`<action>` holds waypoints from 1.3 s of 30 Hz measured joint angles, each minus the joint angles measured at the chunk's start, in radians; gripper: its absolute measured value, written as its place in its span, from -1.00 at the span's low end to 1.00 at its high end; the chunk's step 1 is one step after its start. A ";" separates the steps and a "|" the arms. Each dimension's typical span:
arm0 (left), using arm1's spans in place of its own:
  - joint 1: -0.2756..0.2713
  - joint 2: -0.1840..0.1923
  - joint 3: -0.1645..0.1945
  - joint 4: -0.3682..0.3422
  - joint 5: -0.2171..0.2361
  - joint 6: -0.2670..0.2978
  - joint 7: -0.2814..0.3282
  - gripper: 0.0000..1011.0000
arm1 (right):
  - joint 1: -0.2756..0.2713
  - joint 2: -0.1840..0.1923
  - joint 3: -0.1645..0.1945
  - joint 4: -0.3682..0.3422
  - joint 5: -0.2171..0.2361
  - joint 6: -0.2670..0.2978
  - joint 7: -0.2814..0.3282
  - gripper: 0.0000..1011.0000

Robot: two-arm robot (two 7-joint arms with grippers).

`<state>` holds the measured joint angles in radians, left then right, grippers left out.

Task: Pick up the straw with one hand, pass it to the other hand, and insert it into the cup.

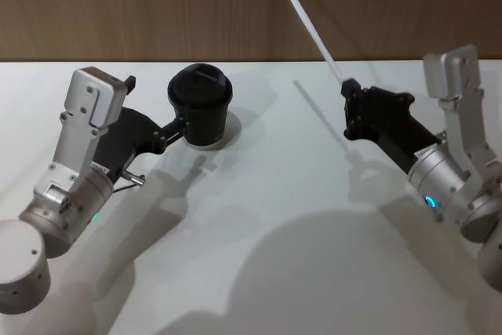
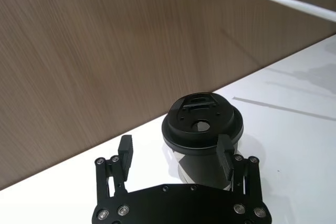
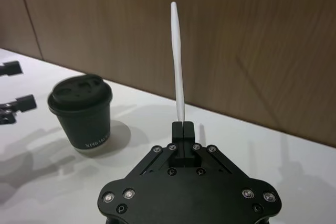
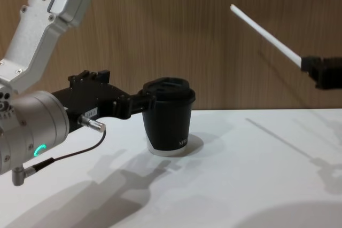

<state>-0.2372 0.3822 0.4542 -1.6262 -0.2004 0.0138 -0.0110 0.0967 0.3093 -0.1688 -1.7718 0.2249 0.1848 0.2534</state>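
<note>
White plastic straw (image 3: 177, 61): clamped at its lower end by R gripper (image 3: 182, 125), jaws closed tight on it, no gap btwn the pads. The portion inside the pads is hidden. Straw is held in the air, tilted up and toward the robot's left, w/ the wood-panel wall (image 1: 157, 5) behind it. It is well apart from the cup, on the cup's right.

L gripper (image 2: 175, 149): jaws spread wide, holding nothing, low over the white table (image 1: 298, 217), tips at the black lidded takeaway cup (image 1: 200, 111). One fingertip (image 2: 224, 153) sits at the cup's side just under the lid rim, touching or nearly so; cannot tell which. The other finger stands clear of the cup.

Cup: upright on the table near the wall, lid on; a small hole in the lid top shows in L wrist view. White lettering too small to read.

Chest view: R gripper cut off at the right edge. L wrist is silver w/ green ring (image 4: 38, 149) and black cable w/ metal plug (image 4: 91, 124).
</note>
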 joint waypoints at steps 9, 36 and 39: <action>0.000 0.000 0.000 0.000 0.000 0.000 0.000 0.98 | 0.039 0.017 0.007 0.026 0.082 -0.063 0.112 -1.00; 0.000 0.000 0.000 0.000 0.000 0.000 0.000 0.98 | 0.159 0.061 -0.036 0.111 0.339 -0.107 0.467 -1.00; 0.000 0.000 -0.001 0.000 0.000 0.000 0.000 0.98 | 0.166 0.063 -0.041 0.115 0.355 -0.103 0.486 -1.00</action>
<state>-0.2368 0.3819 0.4534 -1.6262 -0.2006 0.0138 -0.0113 0.2624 0.3720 -0.2102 -1.6569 0.5803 0.0819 0.7393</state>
